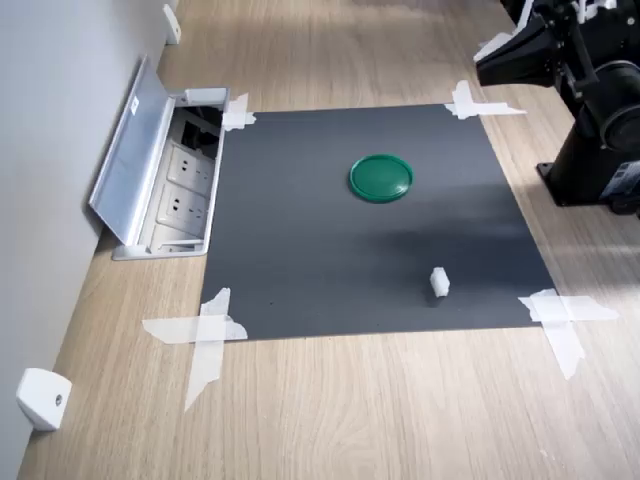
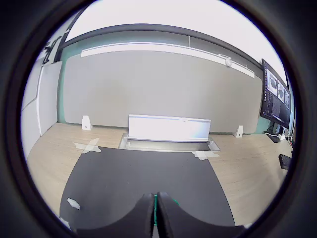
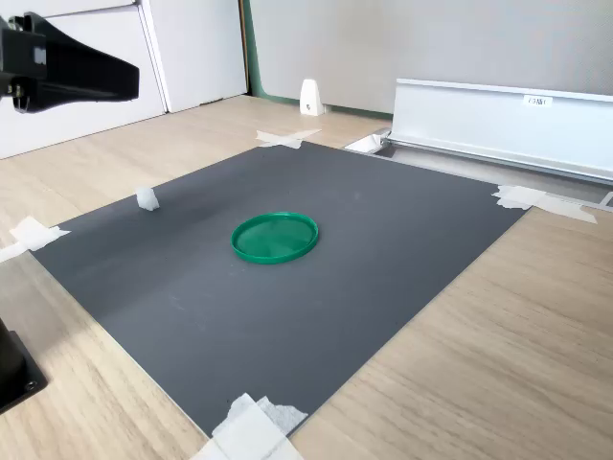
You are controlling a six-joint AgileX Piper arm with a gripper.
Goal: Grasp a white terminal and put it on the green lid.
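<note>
Black tool (image 2: 156,218) raised above the mat edge — fingers pressed together, holding nothing.
The tiny white plastic terminal (image 1: 438,282) stands on the dark grey mat (image 1: 300,250), well apart from the flat round green plastic lid (image 1: 381,178) — both on the wooden counter (image 1: 400,410).

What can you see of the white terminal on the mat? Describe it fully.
The white terminal is a tiny white plastic-looking block, standing alone on the dark grey mat. It sits near one mat edge, well apart from the green lid. Nothing touches it except the mat. Finer detail is too small to tell.
</note>
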